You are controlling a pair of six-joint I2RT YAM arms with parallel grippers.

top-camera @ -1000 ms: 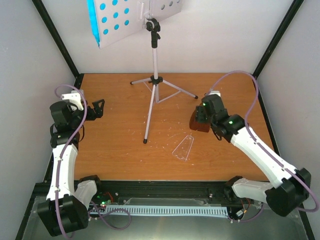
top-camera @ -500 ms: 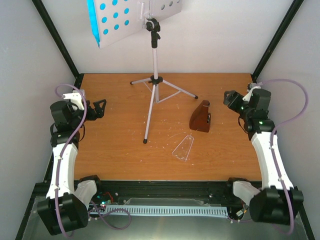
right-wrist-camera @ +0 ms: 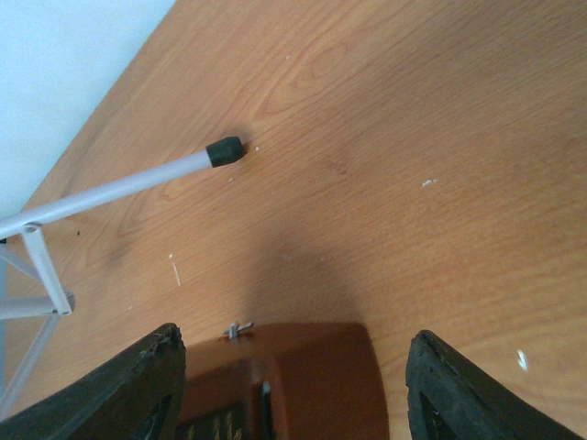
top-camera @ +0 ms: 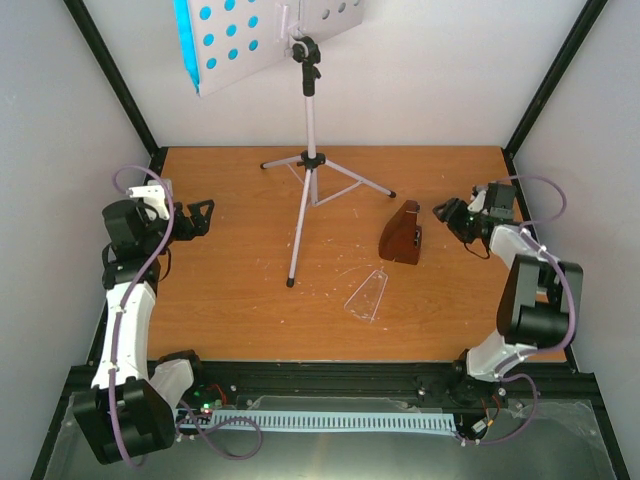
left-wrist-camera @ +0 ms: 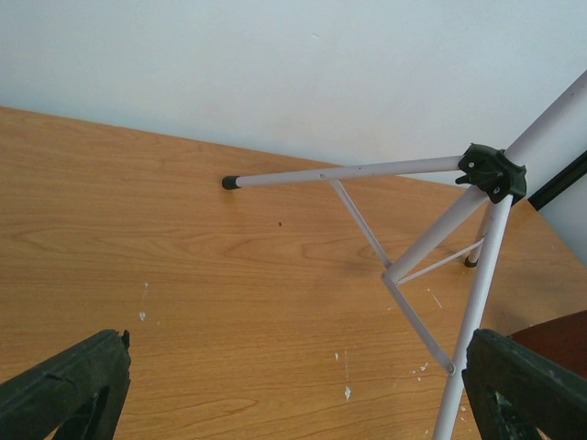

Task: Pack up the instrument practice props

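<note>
Our right gripper [top-camera: 447, 212] is nearing the metronome [top-camera: 402, 233] at mid-right; fingers are spread there and on our left gripper [top-camera: 200, 213].

The wooden table [top-camera: 230, 300] carries the music stand [top-camera: 309, 175], the metronome [top-camera: 402, 235] and, seemingly, a clear cover [top-camera: 367, 293].

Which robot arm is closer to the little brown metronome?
Right. The right fingers sit just right of the metronome, pointing at it, not touching. The left fingers are far off, across the music stand legs.
</note>
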